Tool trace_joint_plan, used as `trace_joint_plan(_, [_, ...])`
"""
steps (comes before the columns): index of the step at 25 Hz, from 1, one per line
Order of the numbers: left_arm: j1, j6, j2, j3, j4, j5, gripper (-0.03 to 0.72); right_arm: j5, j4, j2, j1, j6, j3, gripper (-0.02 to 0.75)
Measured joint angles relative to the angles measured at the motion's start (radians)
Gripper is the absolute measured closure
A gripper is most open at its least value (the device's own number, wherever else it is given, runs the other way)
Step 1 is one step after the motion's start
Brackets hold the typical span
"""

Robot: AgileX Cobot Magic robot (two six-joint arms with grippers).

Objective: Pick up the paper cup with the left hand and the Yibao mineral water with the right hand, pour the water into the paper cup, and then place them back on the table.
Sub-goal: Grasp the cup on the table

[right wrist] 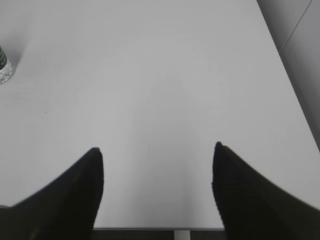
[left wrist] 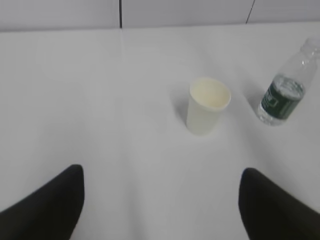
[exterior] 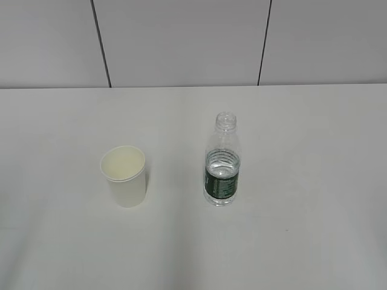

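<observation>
The paper cup (exterior: 125,175) stands upright on the white table (exterior: 302,241), left of centre. The capless Yibao water bottle (exterior: 222,162), with its dark green label, stands upright to the cup's right. Neither gripper shows in the exterior view. In the left wrist view the cup (left wrist: 207,105) and the bottle (left wrist: 284,93) lie well ahead of my left gripper (left wrist: 162,172), which is open and empty. My right gripper (right wrist: 157,150) is open and empty over bare table; only the bottle's base (right wrist: 4,70) shows at that view's left edge.
A grey panelled wall (exterior: 181,42) with dark seams rises behind the table. The table's near edge (right wrist: 150,229) shows at the bottom of the right wrist view and its right edge (right wrist: 290,85) at the upper right.
</observation>
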Motion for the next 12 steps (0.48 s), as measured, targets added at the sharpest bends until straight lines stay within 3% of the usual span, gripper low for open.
trace_joint_plan(12, [0.000, 0.080, 0.094, 0.023, 0.045, -0.403, 0.095, 0.000, 0.000, 0.000, 0.000, 0.000, 0.000, 0.239])
